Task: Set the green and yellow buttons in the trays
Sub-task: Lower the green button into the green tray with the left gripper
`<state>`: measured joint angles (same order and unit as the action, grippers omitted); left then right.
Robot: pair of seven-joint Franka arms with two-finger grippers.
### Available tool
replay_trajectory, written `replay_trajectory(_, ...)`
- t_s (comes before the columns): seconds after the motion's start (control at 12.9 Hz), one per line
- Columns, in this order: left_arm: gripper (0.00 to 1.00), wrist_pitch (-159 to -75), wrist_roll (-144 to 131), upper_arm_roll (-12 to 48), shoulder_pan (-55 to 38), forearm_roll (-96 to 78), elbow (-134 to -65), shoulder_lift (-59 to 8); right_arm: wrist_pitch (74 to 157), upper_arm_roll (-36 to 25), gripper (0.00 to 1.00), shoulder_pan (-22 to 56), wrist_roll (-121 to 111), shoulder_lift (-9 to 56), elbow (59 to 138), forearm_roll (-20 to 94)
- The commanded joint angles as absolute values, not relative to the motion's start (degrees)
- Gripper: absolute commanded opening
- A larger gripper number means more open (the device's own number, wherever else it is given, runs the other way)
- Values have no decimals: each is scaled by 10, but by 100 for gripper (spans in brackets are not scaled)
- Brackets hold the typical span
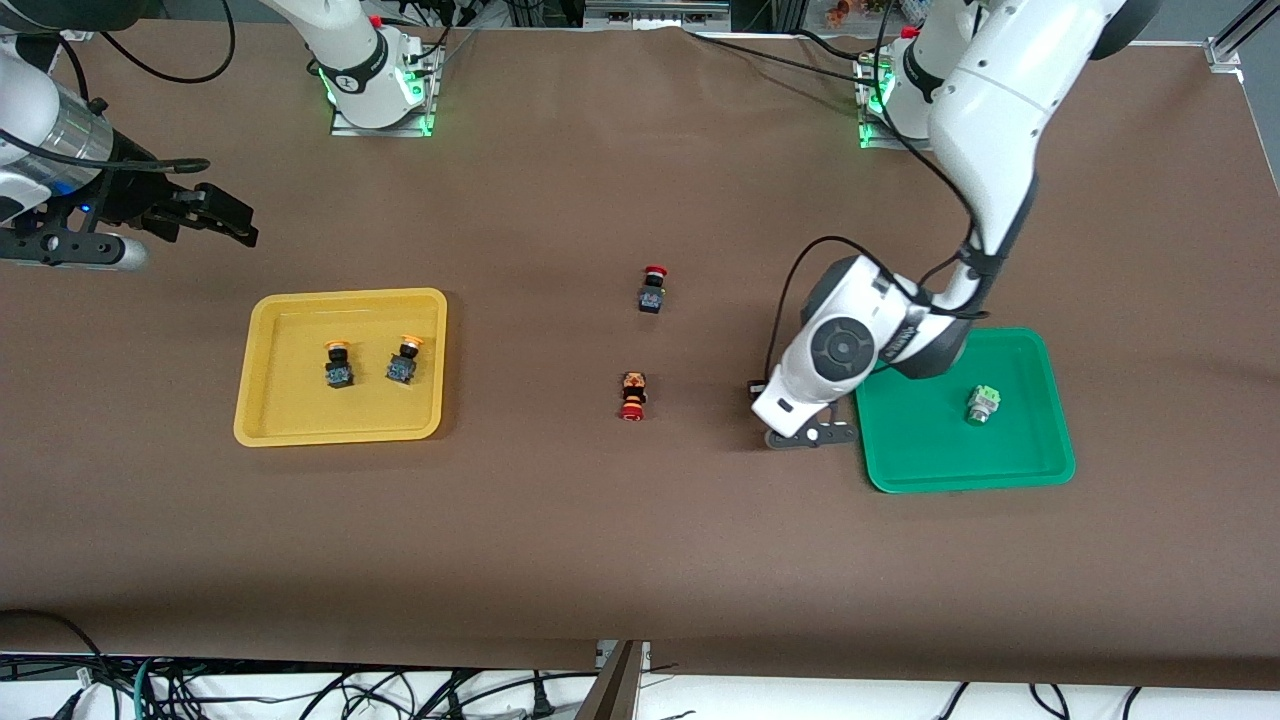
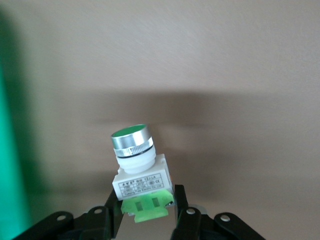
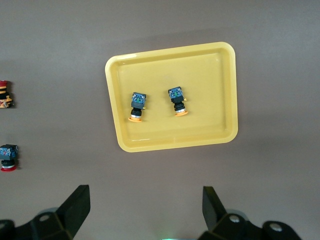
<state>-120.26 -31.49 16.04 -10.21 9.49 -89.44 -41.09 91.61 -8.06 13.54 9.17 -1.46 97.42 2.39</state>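
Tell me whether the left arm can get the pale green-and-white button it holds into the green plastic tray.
Probably yes. The left gripper is shut on the button beside the green tray, whose nearest part lies bare; the other green button sits well clear.

High front view, two downward wrist views

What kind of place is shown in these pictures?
Probably a robotics lab: two arms are bolted to a table covered in brown sheet, loose cables hang below its edge, and sorting props like the yellow tray and green tray are laid out.
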Motion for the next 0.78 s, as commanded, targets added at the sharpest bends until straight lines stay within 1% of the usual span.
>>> replay_trajectory(0.0, 0, -1134, -179, 149, -63, 75, -874, -375, 913, -63, 99, 124, 86, -28, 979, 11)
replay_trajectory(0.23, 0, -1111, -21, 80, -49, 52, -890, -362, 918, -61, 99, 127, 87, -23, 965, -8)
replay_trajectory(0.47, 0, -1124, 18, 53, -41, 37, -930, -361, 914, -61, 99, 136, 92, -10, 947, -6)
replay_trajectory(0.7, 0, -1212, 18, 49, -38, 37, -1003, -359, 913, -61, 99, 136, 90, -9, 940, -4)
